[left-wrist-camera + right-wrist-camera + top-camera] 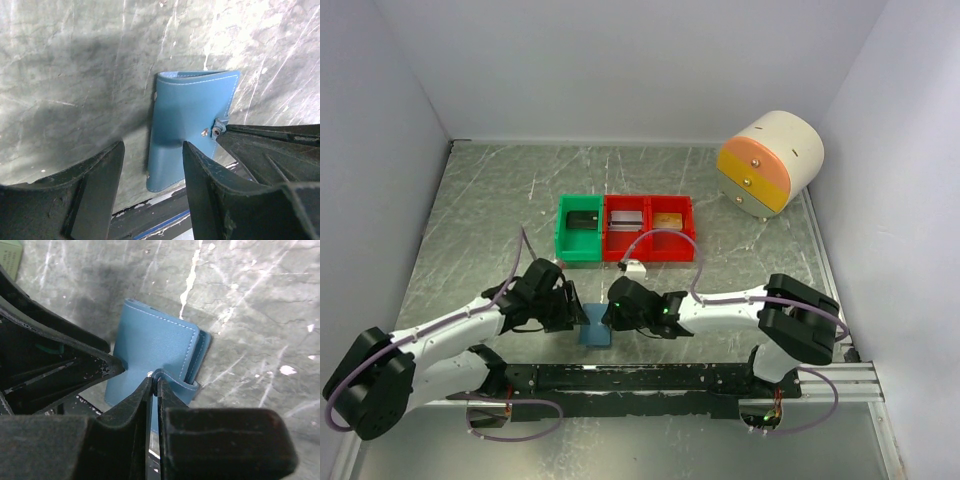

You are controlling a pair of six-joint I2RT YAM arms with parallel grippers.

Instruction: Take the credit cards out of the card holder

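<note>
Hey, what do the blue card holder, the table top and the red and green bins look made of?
The card holder: probably leather or faux leather, matte slate blue, pale edge stitching. The table top: marble-look grey sheet with white veins and soft sheen; possibly printed laminate. The red bin and green bin: smooth, glossy moulded plastic, uniform colour.

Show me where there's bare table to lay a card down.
Bare table left of the green bin; another patch right of the red bins, in front of the drawer unit. Crowded near the front centre, where left gripper and right gripper meet at the card holder.
</note>
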